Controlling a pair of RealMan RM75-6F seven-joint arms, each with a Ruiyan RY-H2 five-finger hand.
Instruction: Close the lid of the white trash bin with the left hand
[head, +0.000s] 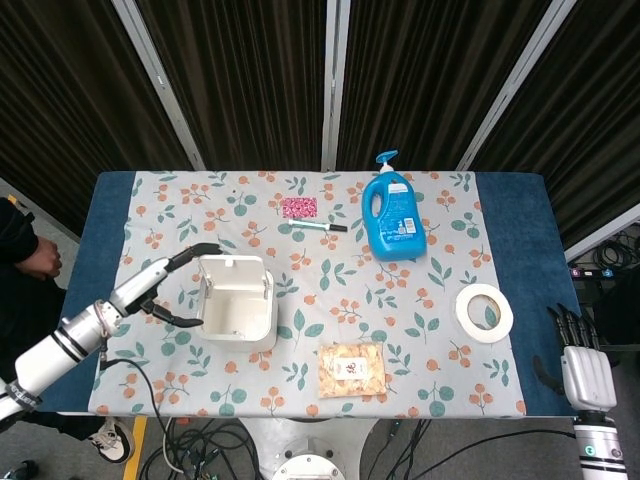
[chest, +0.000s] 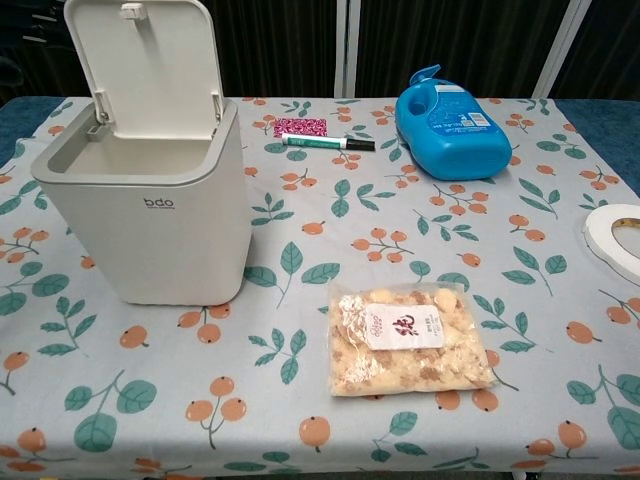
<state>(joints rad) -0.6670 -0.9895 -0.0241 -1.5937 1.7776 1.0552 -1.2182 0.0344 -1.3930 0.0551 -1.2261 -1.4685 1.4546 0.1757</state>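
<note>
The white trash bin (head: 238, 312) (chest: 150, 215) stands on the left half of the table with its lid (head: 233, 260) (chest: 152, 65) raised upright at the back. My left hand (head: 168, 283) is open, fingers spread, just left of the bin; its upper fingers (head: 203, 249) reach toward the lid's left edge and the thumb lies near the bin's left wall. Whether it touches the bin is unclear. The chest view shows only part of this hand, at its top left corner. My right hand (head: 585, 365) hangs off the table's right front corner, fingers straight, holding nothing.
A blue detergent bottle (head: 393, 211) (chest: 452, 125) lies at the back right. A marker (head: 320, 227) and a pink card (head: 299, 207) lie behind the bin. A snack bag (head: 351, 369) (chest: 405, 337) sits at the front centre, a tape roll (head: 484, 311) to the right.
</note>
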